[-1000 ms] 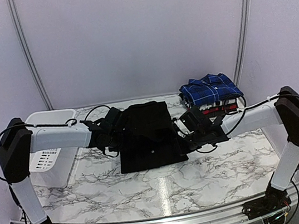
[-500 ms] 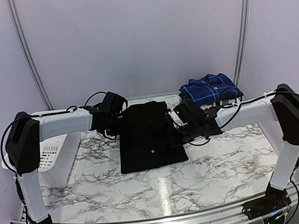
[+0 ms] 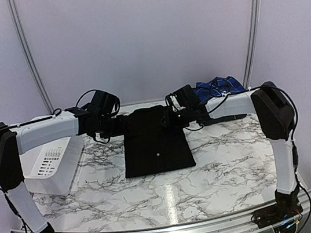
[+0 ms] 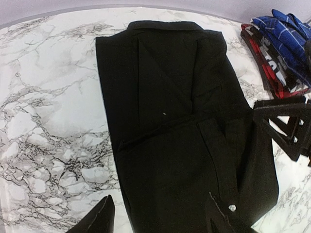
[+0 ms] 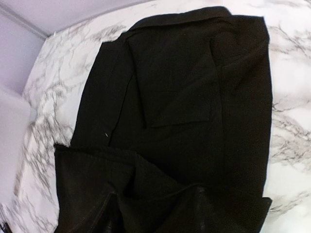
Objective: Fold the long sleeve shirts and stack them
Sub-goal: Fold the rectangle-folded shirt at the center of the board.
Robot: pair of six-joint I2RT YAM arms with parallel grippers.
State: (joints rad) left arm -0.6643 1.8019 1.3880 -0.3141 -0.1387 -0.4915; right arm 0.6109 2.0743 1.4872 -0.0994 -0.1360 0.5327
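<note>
Well, the plain black long-sleeve cloth shirt (image 3: 157,148) lies flat on the white marble-pattern table top (image 3: 228,170). It is folded in to a long panel, and one end of it reaches under the fingers of both arms. I judge that the step in hand is the cross fold, which brings one end of the panel over the other. To do it well, I would set each gripper on its own corner at the same height. I would pinch all the layers and not only the upper one, then lift both corners at the same pace. In this way the crease comes out square and the lower half does not slide.

The left gripper (image 4: 159,206) hangs over the shirt with its fingers (image 4: 102,218) wide apart. Black cloth lies between and below them, but they pinch nothing. The right gripper (image 3: 177,112) is at the opposite edge, facing the left fingers across the panel. In its own wrist view its dark fingers merge with a raised wrinkle of cloth, so I cannot tell if they are apart or closed, nor if they hold anything. Beyond the right fingers lies the pile of folded plaid shirts (image 4: 279,43), blue-and-white on top and red below. Behind the left fingers, away from the shirt, stands the white plastic basket (image 3: 51,161).
</note>
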